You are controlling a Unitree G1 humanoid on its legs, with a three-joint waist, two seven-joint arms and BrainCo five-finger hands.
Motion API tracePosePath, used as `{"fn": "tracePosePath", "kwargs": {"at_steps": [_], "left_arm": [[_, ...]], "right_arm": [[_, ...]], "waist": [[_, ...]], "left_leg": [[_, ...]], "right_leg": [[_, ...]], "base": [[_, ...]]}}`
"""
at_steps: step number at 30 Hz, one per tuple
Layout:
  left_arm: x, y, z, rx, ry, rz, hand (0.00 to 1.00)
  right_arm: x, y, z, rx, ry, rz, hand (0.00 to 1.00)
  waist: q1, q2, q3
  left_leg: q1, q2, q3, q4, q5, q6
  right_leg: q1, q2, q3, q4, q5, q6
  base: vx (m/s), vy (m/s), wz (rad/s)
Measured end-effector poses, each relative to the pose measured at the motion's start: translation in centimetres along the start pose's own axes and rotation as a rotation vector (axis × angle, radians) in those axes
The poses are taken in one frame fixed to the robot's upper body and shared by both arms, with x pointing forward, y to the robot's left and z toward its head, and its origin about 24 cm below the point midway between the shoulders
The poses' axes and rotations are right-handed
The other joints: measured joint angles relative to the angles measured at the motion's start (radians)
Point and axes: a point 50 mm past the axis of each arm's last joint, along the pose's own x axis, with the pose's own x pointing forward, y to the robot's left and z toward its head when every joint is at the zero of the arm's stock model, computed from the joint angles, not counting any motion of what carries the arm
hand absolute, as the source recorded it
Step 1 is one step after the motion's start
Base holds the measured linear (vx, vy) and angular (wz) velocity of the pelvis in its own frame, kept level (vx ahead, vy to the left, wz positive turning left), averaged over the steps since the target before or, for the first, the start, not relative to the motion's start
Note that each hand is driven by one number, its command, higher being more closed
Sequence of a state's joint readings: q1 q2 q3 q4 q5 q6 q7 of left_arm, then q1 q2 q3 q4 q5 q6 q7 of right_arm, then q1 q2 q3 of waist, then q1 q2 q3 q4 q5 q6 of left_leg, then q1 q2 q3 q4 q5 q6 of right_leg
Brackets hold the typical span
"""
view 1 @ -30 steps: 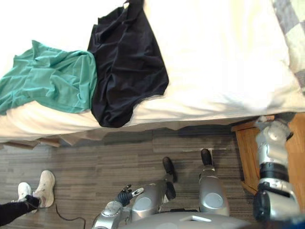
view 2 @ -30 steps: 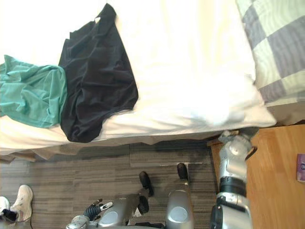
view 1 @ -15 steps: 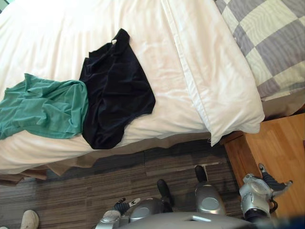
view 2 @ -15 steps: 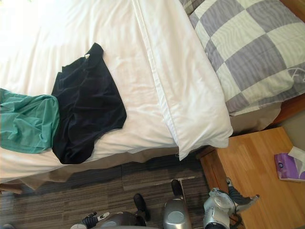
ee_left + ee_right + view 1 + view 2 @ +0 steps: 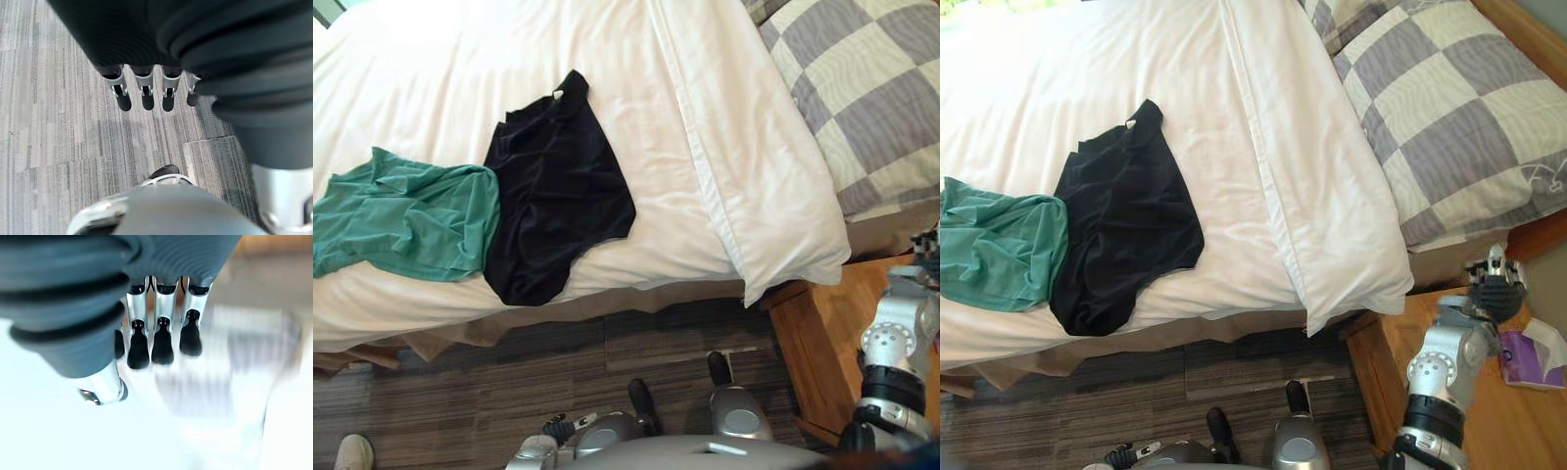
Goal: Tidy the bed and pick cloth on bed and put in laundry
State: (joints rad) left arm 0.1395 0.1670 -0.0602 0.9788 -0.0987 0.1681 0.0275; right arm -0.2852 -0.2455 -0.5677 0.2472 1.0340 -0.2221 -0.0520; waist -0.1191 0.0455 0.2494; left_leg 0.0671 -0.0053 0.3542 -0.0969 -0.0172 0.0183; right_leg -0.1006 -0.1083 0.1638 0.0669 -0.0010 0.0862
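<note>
On the bed (image 5: 636,59), near its front edge: two loose garments, neither held.
- Black cloth (image 5: 558,196): thin, matt and creased. It lies flat and spread, narrow at the far end and broad at the near end, where its hem droops just over the bed's edge.
- Green cloth (image 5: 411,220): soft, bunched and heavily folded. It sits beside the black cloth and touches it along one side, the green edge lying a little over the black. Its far side is cut off by the frame.
- White cover (image 5: 1332,215): smooth, with a long straight seam running across the bed near its head. One corner hangs in a point past the bed's front edge.
- Checked pillow (image 5: 1449,117): grey and cream squares, plump, at the head of the bed and partly tucked under the white cover.

Beside the head of the bed:
- Wooden nightstand (image 5: 1508,431), orange-brown and flat-topped.
- Purple tissue box (image 5: 1523,357) on the nightstand, partly behind the arm.
- Right hand (image 5: 1495,284), raised above the nightstand and off the bed. Its fingers (image 5: 161,342) are straight and side by side, holding nothing; what lies past them is a blur.

Below the bed's front edge:
- Grey striped floor (image 5: 49,122).
- Left hand (image 5: 146,95), hanging over the floor with fingers straight and empty.
- A person's white shoe (image 5: 352,452), cut off at the frame's corner.
</note>
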Motion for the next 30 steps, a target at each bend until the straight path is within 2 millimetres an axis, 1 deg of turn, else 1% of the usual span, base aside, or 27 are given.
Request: {"fn": "tracePosePath", "kwargs": {"at_steps": [1,2,3,4,5,6,7,9,10,12,14,15,16,17,21,25,27,30], "left_arm": [[0.0,0.0,-0.1,-0.001,0.001,-0.003,0.0],[0.0,0.0,-0.1,-0.001,0.001,-0.004,0.0],[0.0,0.1,0.0,-0.002,-0.004,-0.005,0.0],[0.1,0.1,0.7,-0.021,-0.023,-0.008,0.0],[0.1,0.1,0.8,-0.026,-0.027,-0.01,0.0],[0.2,0.0,1.8,-0.042,-0.05,-0.015,0.0],[0.3,-0.1,2.5,-0.056,-0.066,-0.018,0.0],[0.4,-0.5,4.8,-0.104,-0.119,-0.029,0.0],[0.4,-0.7,5.3,-0.116,-0.129,-0.036,0.0],[0.4,-1.4,6.8,-0.152,-0.162,-0.052,0.0],[0.3,-1.6,7.9,-0.165,-0.184,-0.054,0.0],[0.2,-1.7,8.9,-0.182,-0.209,-0.061,0.0],[0.1,-1.7,9.9,-0.194,-0.233,-0.054,0.0],[0.1,-1.7,10.2,-0.199,-0.24,-0.052,0.0],[-0.5,-2.0,12.7,-0.238,-0.312,-0.055,0.0],[-1.0,-2.6,15.3,-0.26,-0.373,-0.083,0.0],[-1.3,-3.4,16.4,-0.297,-0.394,-0.111,0.0],[-1.9,-4.7,17.7,-0.303,-0.428,-0.152,0.0]], "right_arm": [[0.6,1.5,-0.2,0.087,0.014,0.064,1.0],[0.6,1.7,-0.2,0.094,0.015,0.075,1.0],[0.9,3.2,-0.4,0.128,0.028,0.136,1.0],[1.4,6.1,-0.7,0.185,0.042,0.233,1.0],[1.5,6.6,-0.7,0.196,0.042,0.247,1.0],[1.9,8.8,-0.5,0.217,0.046,0.322,1.0],[2.0,10.3,-0.6,0.224,0.057,0.372,1.0],[1.6,14.6,-1.1,0.264,0.089,0.498,1.0],[1.3,15.1,-1.4,0.267,0.099,0.508,1.0],[0.3,16.2,-2.9,0.281,0.146,0.507,1.0],[-0.4,17.1,-3.8,0.319,0.164,0.493,1.0],[-0.9,17.8,-3.8,0.354,0.158,0.497,1.0],[-1.3,18.4,-3.5,0.4,0.146,0.51,1.0],[-1.4,18.5,-3.4,0.414,0.141,0.513,1.0],[-1.3,20.0,-2.5,0.522,0.094,0.54,1.0],[-1.4,19.7,-1.9,0.633,0.029,0.626,1.0],[-1.4,18.5,-2.4,0.664,0.003,0.63,1.0],[-1.2,15.2,-3.2,0.687,-0.048,0.587,1.0]], "waist": [[-0.001,0.001,0.001],[-0.001,0.001,0.001],[-0.001,0.003,0.007],[-0.002,0.007,0.04],[-0.002,0.008,0.046],[0.0,0.014,0.08],[0.002,0.021,0.106],[0.003,0.044,0.174],[0.006,0.053,0.179],[0.029,0.081,0.212],[0.039,0.092,0.224],[0.056,0.092,0.235],[0.059,0.092,0.252],[0.059,0.092,0.254],[0.069,0.093,0.26],[0.077,0.092,0.263],[0.076,0.091,0.265],[0.076,0.089,0.266]], "left_leg": [[-0.005,-0.001,-0.001,0.001,0.0,0.0],[-0.007,-0.001,-0.001,0.002,0.0,0.0],[-0.026,-0.001,-0.005,0.024,-0.006,0.002],[-0.064,0.0,-0.008,0.078,-0.026,0.008],[-0.071,0.001,-0.008,0.087,-0.03,0.01],[-0.108,0.001,-0.009,0.138,-0.047,0.016],[-0.136,0.001,-0.011,0.166,-0.056,0.019],[-0.238,0.004,-0.017,0.251,-0.079,0.022],[-0.267,0.005,-0.018,0.265,-0.084,0.02],[-0.357,0.012,-0.024,0.316,-0.086,0.022],[-0.429,0.023,-0.029,0.354,-0.088,0.023],[-0.476,0.03,-0.031,0.38,-0.087,0.023],[-0.512,0.037,-0.038,0.401,-0.086,0.026],[-0.525,0.038,-0.04,0.406,-0.086,0.026],[-0.614,0.04,-0.038,0.443,-0.084,0.028],[-0.688,0.039,-0.041,0.49,-0.093,0.024],[-0.711,0.043,-0.046,0.517,-0.102,0.025],[-0.717,0.052,-0.048,0.56,-0.134,0.019]], "right_leg": [[-0.006,-0.001,0.0,0.005,0.0,0.0],[-0.008,-0.001,0.0,0.006,0.0,0.0],[-0.022,-0.003,0.0,0.017,0.0,0.0],[-0.046,-0.009,0.0,0.042,-0.001,-0.001],[-0.051,-0.01,0.0,0.046,-0.002,-0.001],[-0.077,-0.016,0.002,0.069,-0.008,-0.002],[-0.097,-0.02,0.002,0.088,-0.015,-0.002],[-0.192,-0.028,0.001,0.161,-0.031,0.003],[-0.22,-0.029,0.001,0.177,-0.034,0.004],[-0.307,-0.029,-0.007,0.23,-0.042,-0.002],[-0.37,-0.027,-0.018,0.258,-0.045,-0.006],[-0.417,-0.027,-0.021,0.278,-0.045,-0.007],[-0.447,-0.029,-0.036,0.295,-0.048,-0.011],[-0.459,-0.029,-0.039,0.301,-0.049,-0.013],[-0.559,-0.034,-0.042,0.358,-0.056,-0.016],[-0.65,-0.04,-0.042,0.446,-0.093,-0.022],[-0.675,-0.041,-0.043,0.481,-0.109,-0.028],[-0.677,-0.038,-0.045,0.519,-0.135,-0.031]], "base": [[0.01,-0.041,0.02],[0.0,-0.039,0.05],[-0.02,-0.033,0.09],[-0.02,-0.033,0.09],[-0.09,-0.031,0.09],[-0.1,-0.018,0.08],[-0.16,-0.027,0.14],[-0.17,-0.021,0.2],[-0.15,-0.028,0.24],[-0.09,-0.04,0.25],[-0.06,-0.045,0.23],[-0.04,-0.059,0.25],[-0.01,-0.043,0.2],[-0.01,-0.038,0.2],[0.01,-0.024,0.09],[-0.01,-0.034,0.14],[-0.02,-0.057,0.12],[0.0,-0.048,0.01]]}}
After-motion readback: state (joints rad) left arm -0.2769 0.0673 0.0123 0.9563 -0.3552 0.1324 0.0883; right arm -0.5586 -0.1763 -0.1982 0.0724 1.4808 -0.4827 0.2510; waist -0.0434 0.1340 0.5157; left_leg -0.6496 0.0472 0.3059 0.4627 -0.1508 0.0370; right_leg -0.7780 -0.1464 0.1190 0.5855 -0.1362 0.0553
